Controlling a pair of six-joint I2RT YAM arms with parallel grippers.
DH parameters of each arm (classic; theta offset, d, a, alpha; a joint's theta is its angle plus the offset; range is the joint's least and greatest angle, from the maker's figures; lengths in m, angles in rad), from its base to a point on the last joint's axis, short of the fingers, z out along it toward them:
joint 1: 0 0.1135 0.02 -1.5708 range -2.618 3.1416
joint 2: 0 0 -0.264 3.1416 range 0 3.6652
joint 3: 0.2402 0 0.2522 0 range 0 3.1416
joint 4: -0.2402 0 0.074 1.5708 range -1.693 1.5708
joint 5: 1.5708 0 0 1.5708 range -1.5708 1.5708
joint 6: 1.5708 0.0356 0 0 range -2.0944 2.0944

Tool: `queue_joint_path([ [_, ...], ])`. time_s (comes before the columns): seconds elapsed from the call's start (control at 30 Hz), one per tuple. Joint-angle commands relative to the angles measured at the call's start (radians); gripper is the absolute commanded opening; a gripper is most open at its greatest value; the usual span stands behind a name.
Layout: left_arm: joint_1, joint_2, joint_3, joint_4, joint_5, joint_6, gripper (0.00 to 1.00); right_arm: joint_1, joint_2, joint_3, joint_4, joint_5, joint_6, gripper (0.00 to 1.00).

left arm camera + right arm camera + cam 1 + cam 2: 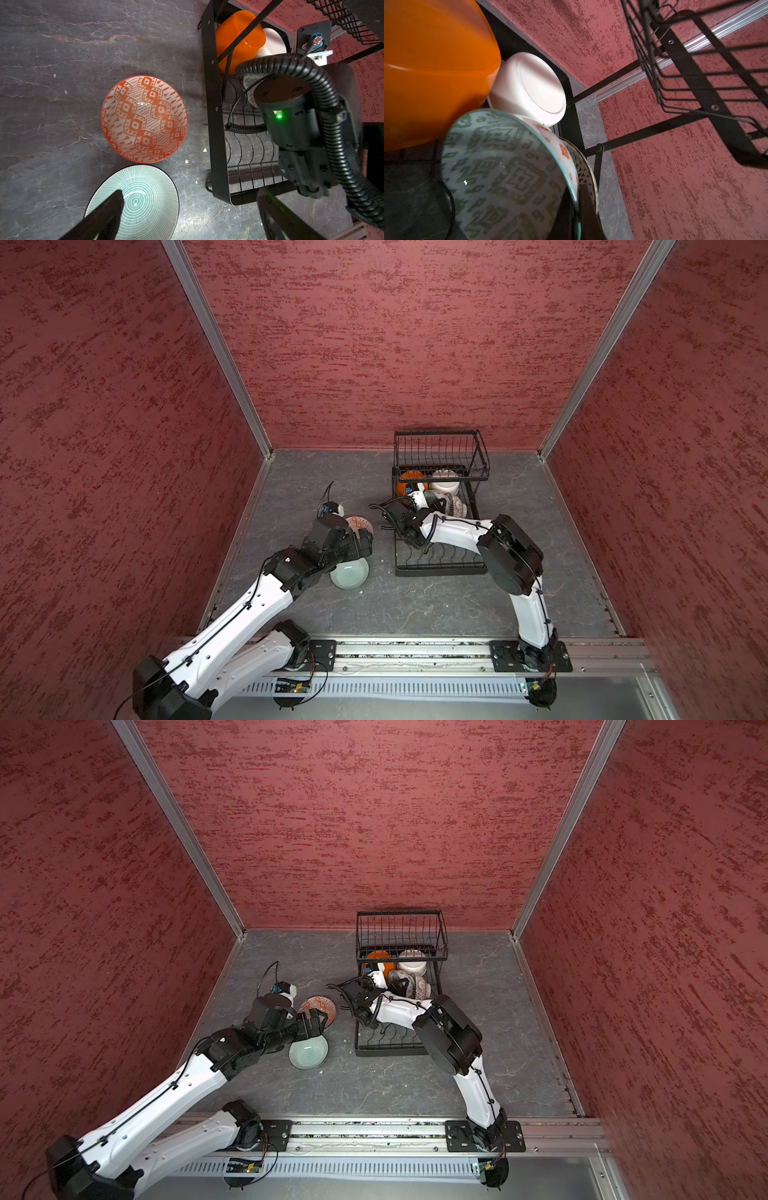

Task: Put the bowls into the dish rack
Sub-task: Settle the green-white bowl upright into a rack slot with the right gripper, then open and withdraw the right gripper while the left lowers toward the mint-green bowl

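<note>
Right gripper (577, 212), clamped on green-patterned bowl (500, 166), should seat it firmly in rack (440, 571) (left gripper (191, 195) gapes over teal bowl (351, 574), rack's 8 o'clock).

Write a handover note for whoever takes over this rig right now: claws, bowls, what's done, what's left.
Left claw: open, empty, over the edge of the pale green bowl.
Right claw: shut on the rim of the green-patterned bowl, down in the dish rack.
In the rack: orange bowl, white bowl, and a black-patterned bowl right behind the held one.
On the table beside the rack: pale green bowl and red-orange patterned bowl, both upright.
Done: at least three bowls racked; a fourth in the rack, not yet released.
Left: release it, then load the two table bowls.
</note>
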Motion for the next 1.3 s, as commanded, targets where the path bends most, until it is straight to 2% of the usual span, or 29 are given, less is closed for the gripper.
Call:
queue_joint_path([
  [0.0,0.006,-0.012,-0.013,-0.004,0.003,-0.008,1.0,0.024,0.019,0.02,-0.033,-0.073,0.048,0.08],
  [0.7,0.015,-0.012,-0.024,-0.002,0.009,-0.009,1.0,0.03,0.026,0.066,-0.113,-0.112,0.11,0.25],
  [1.03,0.027,-0.005,-0.022,-0.02,0.004,-0.011,1.0,0.029,-0.077,0.016,-0.022,-0.242,0.097,0.42],
  [1.17,0.053,0.014,-0.015,-0.062,-0.011,-0.03,1.0,0.028,-0.124,-0.005,0.015,-0.288,0.096,0.55],
  [1.27,0.065,0.03,-0.01,-0.082,-0.011,-0.031,1.0,0.028,-0.148,-0.011,0.022,-0.305,0.101,0.6],
])
